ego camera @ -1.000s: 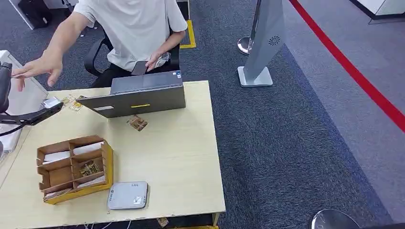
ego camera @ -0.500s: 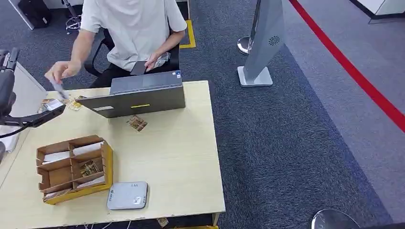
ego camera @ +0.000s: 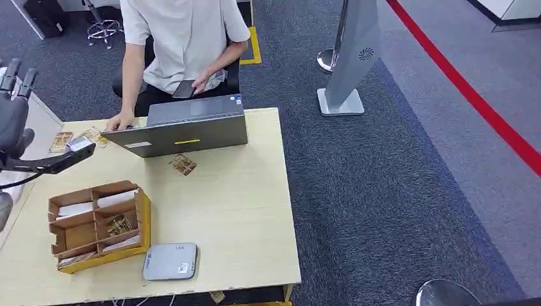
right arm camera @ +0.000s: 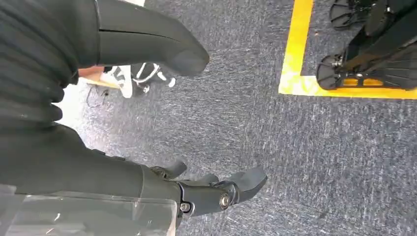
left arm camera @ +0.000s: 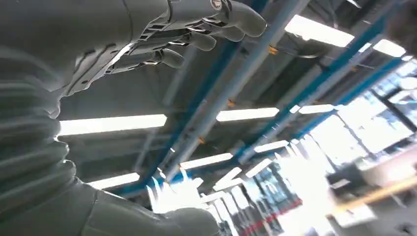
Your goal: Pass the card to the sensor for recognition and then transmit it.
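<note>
My left hand (ego camera: 13,113) is raised beside the table (ego camera: 255,210), fingers spread and holding nothing; my right hand (right arm camera: 123,177) hangs over the carpet, fingers loosely apart and also empty. A card (ego camera: 184,164) lies flat on the table just in front of the laptop (ego camera: 185,127), its long axis slanted to the table edge, well apart from both hands. A person's hand (ego camera: 118,121) rests by the laptop. The cardboard tray (ego camera: 143,220) sits just beside the grey sensor (ego camera: 170,261).
</note>
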